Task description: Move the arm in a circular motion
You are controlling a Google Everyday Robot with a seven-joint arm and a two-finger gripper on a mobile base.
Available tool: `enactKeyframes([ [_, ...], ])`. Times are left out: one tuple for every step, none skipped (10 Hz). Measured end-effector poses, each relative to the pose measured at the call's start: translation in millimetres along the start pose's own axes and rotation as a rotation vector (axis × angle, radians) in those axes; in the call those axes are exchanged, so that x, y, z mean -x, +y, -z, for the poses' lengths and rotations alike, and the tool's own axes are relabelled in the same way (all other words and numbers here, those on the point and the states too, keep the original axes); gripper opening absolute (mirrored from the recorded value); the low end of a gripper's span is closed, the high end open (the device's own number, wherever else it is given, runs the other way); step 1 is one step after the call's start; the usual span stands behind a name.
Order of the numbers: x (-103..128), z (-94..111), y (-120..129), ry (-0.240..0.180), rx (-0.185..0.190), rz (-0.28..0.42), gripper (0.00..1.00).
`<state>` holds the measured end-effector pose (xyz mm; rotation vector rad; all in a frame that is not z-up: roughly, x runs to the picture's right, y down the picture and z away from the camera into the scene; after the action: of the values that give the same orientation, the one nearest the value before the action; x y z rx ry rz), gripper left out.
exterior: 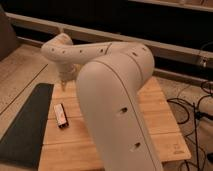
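Arm (112,95) filled frame centre, gripper (64,80) hanging at 10 o'clock over the wooden table (165,135), its state impossible to tell; a low circle risked clipping the small dark box (60,115) at 8 o'clock.

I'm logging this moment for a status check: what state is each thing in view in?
arm: bent sharply, folded across the table, hiding its middle.
hand: pointing down under the far joint, over the table's far left part.
small dark-and-white bar: lying flat on the table, beside the mat.
dark mat: lying flat along the table's left side.
wooden table: partly hidden by the arm.
cables: lying loose at the right.
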<state>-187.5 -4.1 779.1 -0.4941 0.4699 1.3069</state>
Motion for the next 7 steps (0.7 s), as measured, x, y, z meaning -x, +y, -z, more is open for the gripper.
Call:
enactKeyframes([
  [-5.1, 1.5, 14.9, -0.011, 0.011, 0.028, 0.65],
  [-12.0, 3.1, 27.9, -0.018, 0.021, 0.052, 0.65],
  [-24.1, 4.3, 44.5, -0.023, 0.034, 0.082, 0.65],
  [-35.4, 5.2, 57.1, -0.025, 0.043, 0.107, 0.65],
  [-44.9, 6.4, 66.4, -0.027, 0.050, 0.126, 0.65],
  [-58.8, 7.8, 77.0, -0.028, 0.057, 0.151, 0.65],
  [-73.2, 8.8, 85.2, -0.028, 0.062, 0.172, 0.65],
])
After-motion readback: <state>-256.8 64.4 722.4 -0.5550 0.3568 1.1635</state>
